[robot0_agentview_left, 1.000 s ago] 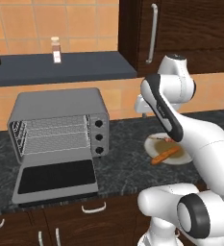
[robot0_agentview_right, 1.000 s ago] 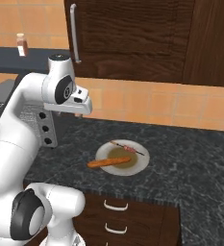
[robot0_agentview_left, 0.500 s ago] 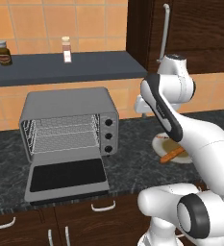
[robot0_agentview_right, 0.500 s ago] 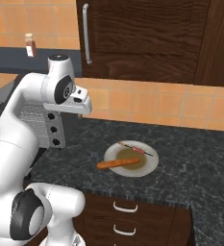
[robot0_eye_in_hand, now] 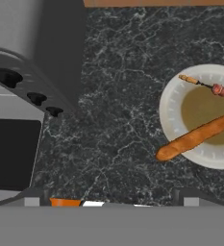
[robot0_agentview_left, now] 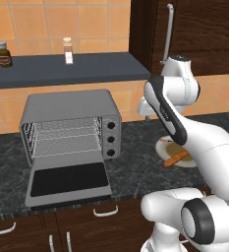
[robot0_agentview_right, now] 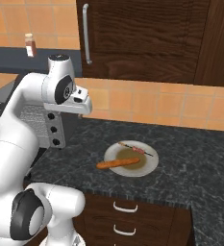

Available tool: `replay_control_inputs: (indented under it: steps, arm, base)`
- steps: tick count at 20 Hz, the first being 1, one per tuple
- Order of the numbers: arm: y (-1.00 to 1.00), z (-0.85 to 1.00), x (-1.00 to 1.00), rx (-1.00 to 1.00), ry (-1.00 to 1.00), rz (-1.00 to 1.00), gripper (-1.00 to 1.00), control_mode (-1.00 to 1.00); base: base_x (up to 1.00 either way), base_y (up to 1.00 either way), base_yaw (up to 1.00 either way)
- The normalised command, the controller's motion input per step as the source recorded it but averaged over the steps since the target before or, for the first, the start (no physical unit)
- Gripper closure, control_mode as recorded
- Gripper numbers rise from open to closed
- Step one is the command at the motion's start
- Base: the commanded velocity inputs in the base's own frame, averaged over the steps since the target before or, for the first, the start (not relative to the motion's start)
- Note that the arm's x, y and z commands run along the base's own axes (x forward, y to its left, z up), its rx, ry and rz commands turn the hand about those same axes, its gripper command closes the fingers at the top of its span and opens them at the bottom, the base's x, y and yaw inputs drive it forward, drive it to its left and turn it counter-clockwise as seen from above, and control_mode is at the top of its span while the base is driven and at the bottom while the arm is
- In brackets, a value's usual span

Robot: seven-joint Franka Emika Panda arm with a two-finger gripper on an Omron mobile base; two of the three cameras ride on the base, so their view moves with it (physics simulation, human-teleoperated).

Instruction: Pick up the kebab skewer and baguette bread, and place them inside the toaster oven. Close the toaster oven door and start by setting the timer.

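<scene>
Two foods share the round white plate, below and to one side of the wide-open, empty end effector: the thin kebab skewer, likely light and best pinched mid-stick, and the long orange-brown baguette bread, probably stiff, graspable mid-length. The boxy grey toaster oven stands empty, door down on the dark speckled tabletop.
</scene>
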Motion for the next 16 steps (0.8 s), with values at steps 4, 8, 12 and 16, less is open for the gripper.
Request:
replay_control_inputs:
  steps: [4, 8, 12, 16]
  arm:
    - [0.0, 0.0, 0.0, 0.0, 0.0, 0.0, -1.0, -1.0]
    - [0.0, 0.0, 0.0, 0.0, 0.0, 0.0, -1.0, -1.0]
    - [0.09, -0.09, -0.34, 0.0, 0.0, 0.0, -1.0, -1.0]
    - [0.73, -0.36, -0.2, 0.0, -0.02, -0.05, -1.0, -1.0]
  base:
    - [0.0, 0.0, 0.0]
    - [0.0, 0.0, 0.0]
    - [0.0, 0.0, 0.0]
    - [0.0, 0.0, 0.0]
